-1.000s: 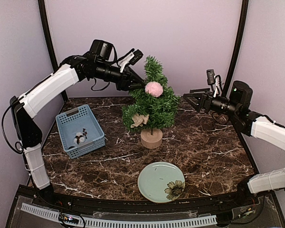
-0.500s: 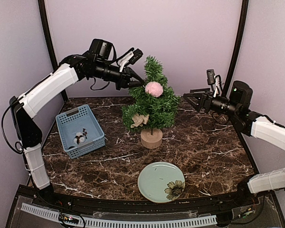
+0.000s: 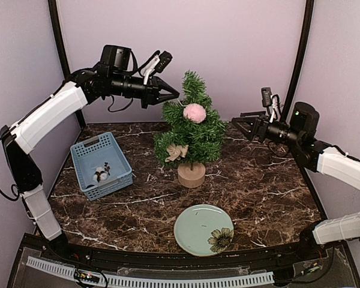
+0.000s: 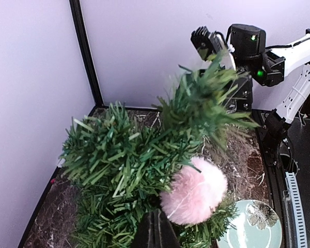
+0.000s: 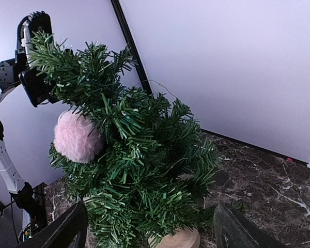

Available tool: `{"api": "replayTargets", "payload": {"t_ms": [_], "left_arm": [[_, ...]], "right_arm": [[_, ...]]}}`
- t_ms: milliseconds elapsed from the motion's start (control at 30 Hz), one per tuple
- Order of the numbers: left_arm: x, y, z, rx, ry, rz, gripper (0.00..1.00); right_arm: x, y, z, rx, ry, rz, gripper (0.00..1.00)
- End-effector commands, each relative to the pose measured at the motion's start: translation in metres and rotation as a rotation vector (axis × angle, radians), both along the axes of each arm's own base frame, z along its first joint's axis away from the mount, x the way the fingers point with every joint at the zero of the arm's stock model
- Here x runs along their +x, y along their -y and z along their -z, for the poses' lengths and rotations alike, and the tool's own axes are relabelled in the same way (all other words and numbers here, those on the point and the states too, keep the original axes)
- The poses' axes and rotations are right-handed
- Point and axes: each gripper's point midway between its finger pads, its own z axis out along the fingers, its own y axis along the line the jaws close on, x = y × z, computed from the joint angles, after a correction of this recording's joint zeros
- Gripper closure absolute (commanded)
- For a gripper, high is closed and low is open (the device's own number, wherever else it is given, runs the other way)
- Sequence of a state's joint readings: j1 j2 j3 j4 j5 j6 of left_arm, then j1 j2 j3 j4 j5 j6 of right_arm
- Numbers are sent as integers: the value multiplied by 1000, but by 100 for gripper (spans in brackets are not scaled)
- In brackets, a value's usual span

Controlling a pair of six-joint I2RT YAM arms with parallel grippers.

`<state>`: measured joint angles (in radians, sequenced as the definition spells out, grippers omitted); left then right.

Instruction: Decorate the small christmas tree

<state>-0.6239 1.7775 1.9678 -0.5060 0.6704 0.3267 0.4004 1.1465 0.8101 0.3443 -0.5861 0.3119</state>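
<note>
The small christmas tree (image 3: 192,129) stands mid-table on a round light-wood stump (image 3: 191,174). A pink pompom (image 3: 194,112) hangs near its top and a beige ornament (image 3: 176,152) sits low on its left. The pompom also shows in the left wrist view (image 4: 195,191) and the right wrist view (image 5: 76,136). My left gripper (image 3: 173,94) is shut on the pompom's thin white string, up in the air just left of the treetop. My right gripper (image 3: 237,123) is open and empty, to the right of the tree at mid height.
A blue basket (image 3: 86,157) at the left holds a white ornament (image 3: 101,174). A pale green plate with a flower (image 3: 204,230) lies near the front edge. Black posts stand at the back corners.
My left gripper has moved up a little, with the pink pompom still on the branch. The right arm has not moved.
</note>
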Motion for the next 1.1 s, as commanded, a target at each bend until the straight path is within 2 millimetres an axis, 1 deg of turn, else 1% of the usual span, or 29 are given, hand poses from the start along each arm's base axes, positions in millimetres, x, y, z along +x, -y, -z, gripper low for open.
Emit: {"api": "replayTargets", "payload": {"t_ms": [0,233,367,633,767,900,1000,1067], "left_arm": [[-24,-13,-61,-131,109,11,100],[-32,-14,-81,-193,132,34,100],[-37,-13,-94,-242,143,58,100],[-46,-7,-118,-307,167,105,100],[-56,-3,-130,-326,192,131,100],[-64,0,-135,-331,200,150,100],[-65,0,-130,-321,193,151,100],[-64,-1,-123,-307,183,134,100]], "right_arm": [[-5,-1,-21,31,70,-8,15],[-7,-5,-29,49,94,-18,12],[-10,-13,-36,54,118,-31,8],[-14,-26,-43,50,156,-49,4],[-16,-33,-46,44,175,-55,3],[-14,-36,-48,40,186,-42,2],[-13,-38,-51,45,196,-35,2],[-13,-38,-52,45,199,-40,2]]}}
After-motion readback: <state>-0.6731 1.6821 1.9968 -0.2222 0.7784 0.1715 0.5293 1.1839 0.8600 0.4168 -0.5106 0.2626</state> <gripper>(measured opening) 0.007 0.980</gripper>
